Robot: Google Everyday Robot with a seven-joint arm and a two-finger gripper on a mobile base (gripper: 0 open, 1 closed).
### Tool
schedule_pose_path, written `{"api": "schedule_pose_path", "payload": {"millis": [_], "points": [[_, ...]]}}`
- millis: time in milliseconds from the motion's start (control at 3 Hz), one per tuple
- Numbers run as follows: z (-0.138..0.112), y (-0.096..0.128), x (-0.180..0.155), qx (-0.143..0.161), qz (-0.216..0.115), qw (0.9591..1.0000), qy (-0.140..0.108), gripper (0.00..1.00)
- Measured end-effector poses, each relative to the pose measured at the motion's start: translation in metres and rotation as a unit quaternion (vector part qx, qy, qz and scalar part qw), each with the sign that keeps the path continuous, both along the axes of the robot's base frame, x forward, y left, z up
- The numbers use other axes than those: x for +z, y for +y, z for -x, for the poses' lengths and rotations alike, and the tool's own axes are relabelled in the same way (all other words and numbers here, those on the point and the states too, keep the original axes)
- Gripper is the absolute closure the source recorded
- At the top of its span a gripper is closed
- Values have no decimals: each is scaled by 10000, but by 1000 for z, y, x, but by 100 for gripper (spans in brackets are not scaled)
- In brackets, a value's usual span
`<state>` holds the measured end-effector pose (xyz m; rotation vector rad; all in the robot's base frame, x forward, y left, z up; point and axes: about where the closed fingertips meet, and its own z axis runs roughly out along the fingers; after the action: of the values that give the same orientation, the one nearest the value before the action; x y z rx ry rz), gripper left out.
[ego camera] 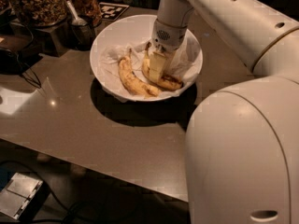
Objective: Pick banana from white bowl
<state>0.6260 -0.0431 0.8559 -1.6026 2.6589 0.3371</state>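
Note:
The white bowl (125, 31), lined with crumpled white paper, stands at the back of the grey table. Two bananas lie in it. The banana (169, 82), deeper yellow with a dark brown tip, lies on the right side of the bowl. My gripper (155, 69) reaches down into the bowl from the upper right and sits right on this banana's middle, hiding only that part of it. A paler, slimmer speckled banana (133, 80) lies just left of the gripper, apart from it.
Jars of granola (35, 3) and a metal scoop cup (81, 27) stand at the back left, close to the bowl. A black-and-white marker tag (113, 9) lies behind the bowl. Cables (28, 78) lie at the left. My body (243, 148) fills the front right.

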Motion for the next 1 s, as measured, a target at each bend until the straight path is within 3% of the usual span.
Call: {"api": "schedule_pose_path", "payload": {"millis": [333, 667, 1000], "points": [[1, 0, -6, 3, 28, 10000, 77, 52], [1, 1, -13, 41, 96, 9998, 182, 41], [1, 1, -8, 41, 96, 9998, 182, 59]]}}
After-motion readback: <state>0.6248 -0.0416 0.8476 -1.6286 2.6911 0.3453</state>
